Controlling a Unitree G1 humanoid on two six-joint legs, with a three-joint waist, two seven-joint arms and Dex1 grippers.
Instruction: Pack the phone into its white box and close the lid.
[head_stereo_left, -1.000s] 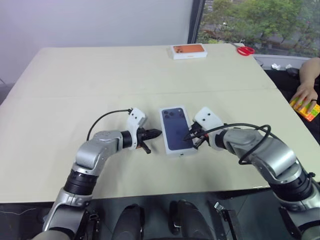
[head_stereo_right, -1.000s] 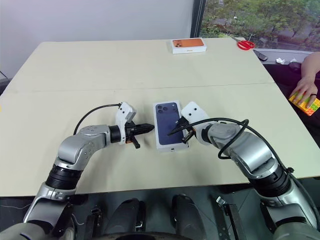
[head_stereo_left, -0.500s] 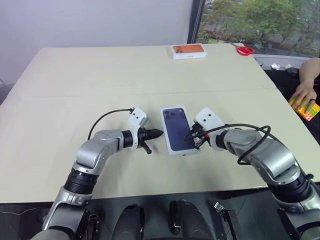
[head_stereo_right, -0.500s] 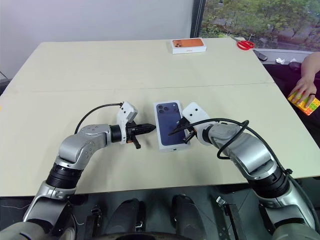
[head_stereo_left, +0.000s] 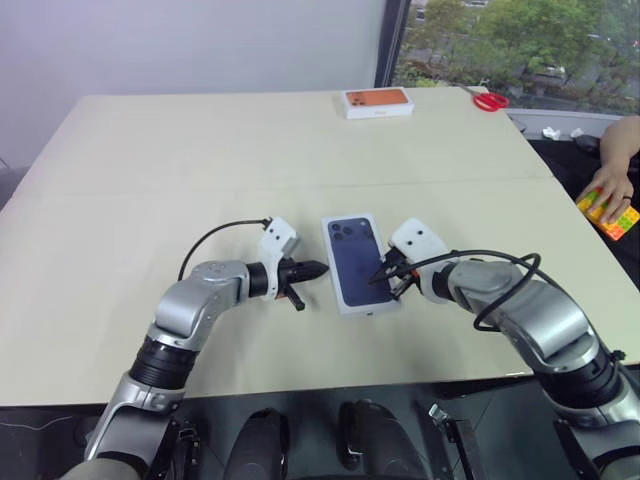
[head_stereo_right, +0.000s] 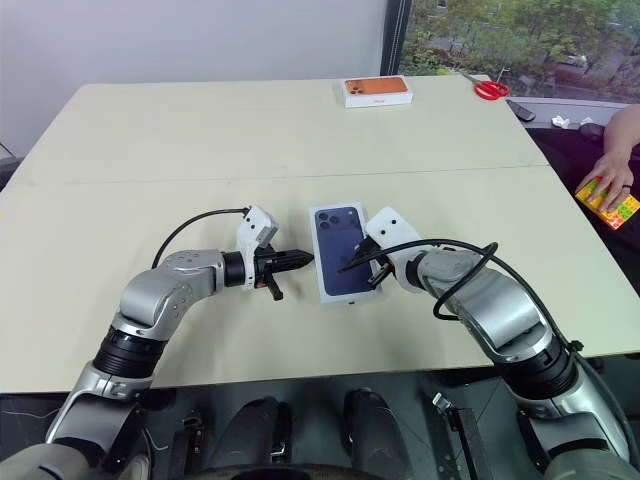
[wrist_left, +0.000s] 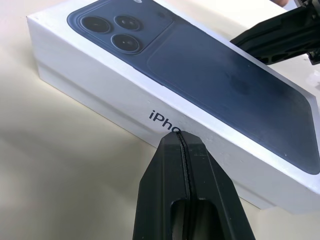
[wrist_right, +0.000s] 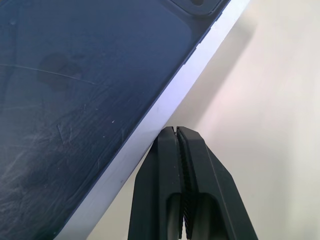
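Lid (head_stereo_left: 360, 264) sits on the white box, mid-bench (head_stereo_left: 150, 180). Both grippers, left (head_stereo_left: 318, 268) and right (head_stereo_left: 380, 275), fingers together, flank it. Closing step; next likely press lid down evenly.

Lid (head_stereo_left: 360, 262) shut; phone, apparently inside, hidden.

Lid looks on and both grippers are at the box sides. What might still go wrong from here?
The shut left gripper and shut right gripper flank the lid from opposite long sides. Uneven pushing might skew or slide it across the smooth table. A seam shows along the lid's side in the left wrist view, so it may not be fully seated. The right gripper's tip, at the lid's long edge, might scuff it.
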